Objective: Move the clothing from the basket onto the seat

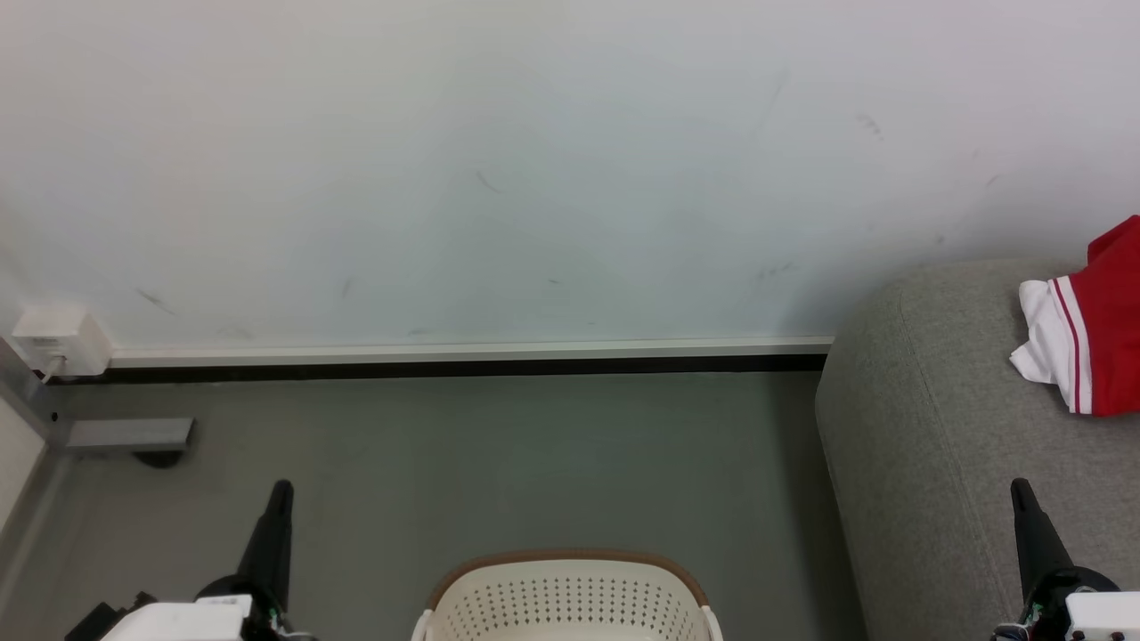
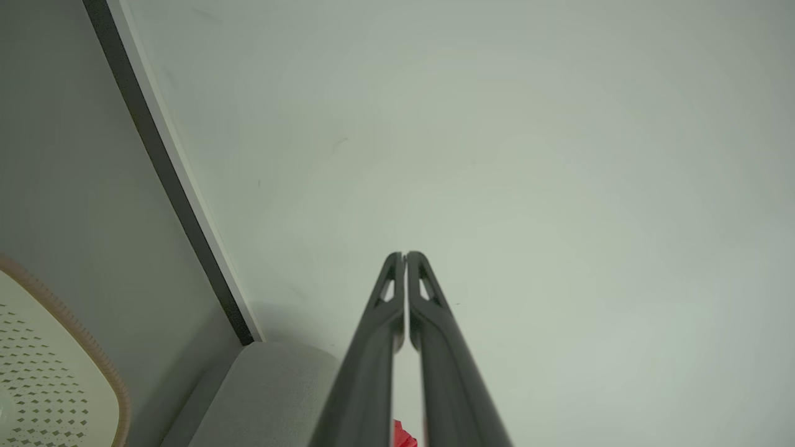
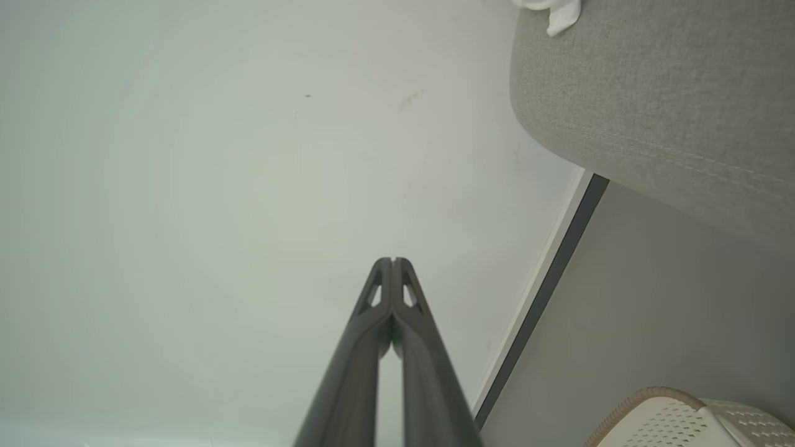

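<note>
Wall (image 1: 534,160): pale and scuffed, straight ahead. Both arms point at it, not at any task thing.
Floor (image 1: 499,463): grey, running between the basket and the sofa.
Sofa (image 1: 926,445): light grey, on the robot's right, its rounded end near the basket but apart from it. It bears the garment.
Basket (image 1: 570,559): cream with a brown rim, at the bottom middle of the head view, between the two arms. I see its far wall with no red above the rim. The bottom is cut off, so I cannot tell whether anything is left inside.
Garment (image 1: 1104,329): red with white panels and striped trim, lying on top of the sofa at the right edge, well apart from the basket and touched by neither arm. By this I judge the placing step done and the task at or near its end.
Left gripper (image 1: 281,491): low at the left, over the floor, fingers pressed together on nothing.
Right gripper (image 1: 1021,488): low at the right, in front of the sofa's end, fingers likewise together and empty. The next move calls for looking down into the basket. If cloth remains, spread the fingers and reach in; if not, rest.
</note>
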Motion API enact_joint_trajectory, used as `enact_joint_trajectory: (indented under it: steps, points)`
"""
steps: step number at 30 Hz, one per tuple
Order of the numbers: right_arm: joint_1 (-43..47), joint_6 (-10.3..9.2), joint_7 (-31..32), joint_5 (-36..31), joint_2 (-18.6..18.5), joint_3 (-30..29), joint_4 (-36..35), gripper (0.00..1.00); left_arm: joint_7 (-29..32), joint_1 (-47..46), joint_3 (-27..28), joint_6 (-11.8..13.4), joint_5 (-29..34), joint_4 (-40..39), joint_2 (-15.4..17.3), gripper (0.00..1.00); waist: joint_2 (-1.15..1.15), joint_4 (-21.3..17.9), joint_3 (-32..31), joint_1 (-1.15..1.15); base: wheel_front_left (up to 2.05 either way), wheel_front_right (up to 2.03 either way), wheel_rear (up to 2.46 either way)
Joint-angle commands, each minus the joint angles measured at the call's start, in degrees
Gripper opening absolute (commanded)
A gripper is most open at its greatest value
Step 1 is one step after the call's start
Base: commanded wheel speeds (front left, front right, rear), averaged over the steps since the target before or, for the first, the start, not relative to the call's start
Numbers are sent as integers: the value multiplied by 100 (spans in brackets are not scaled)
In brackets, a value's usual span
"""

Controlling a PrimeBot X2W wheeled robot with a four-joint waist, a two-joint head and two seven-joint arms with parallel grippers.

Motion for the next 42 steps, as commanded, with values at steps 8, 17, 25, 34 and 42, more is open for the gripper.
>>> enact_joint_trajectory:
  steps: [8, 17, 25, 34, 42]
  points:
    - [-104, -12, 98, 372, 19, -62, -58, 0, 113, -84, 69, -62, -394, -44, 7, 0, 0, -2, 13, 0, 0, 0, 0]
    - [-111, -12, 116, 391, 18, -62, -57, 0, 121, -85, 72, -63, -440, -45, 6, 0, 0, -3, 16, 0, 0, 0, 0]
    - [-110, -12, 116, 392, 18, -61, -56, 0, 121, -84, 71, -64, -441, -45, 7, 0, 0, -3, 16, 0, 0, 0, 0]
    - [-110, -12, 115, 393, 18, -60, -56, 0, 120, -84, 71, -63, -441, -46, 7, 0, 0, -3, 16, 0, 0, 0, 0]
    - [-110, -12, 115, 393, 18, -60, -56, 0, 120, -83, 70, -63, -441, -45, 7, 0, 0, -3, 16, 0, 0, 0, 0]
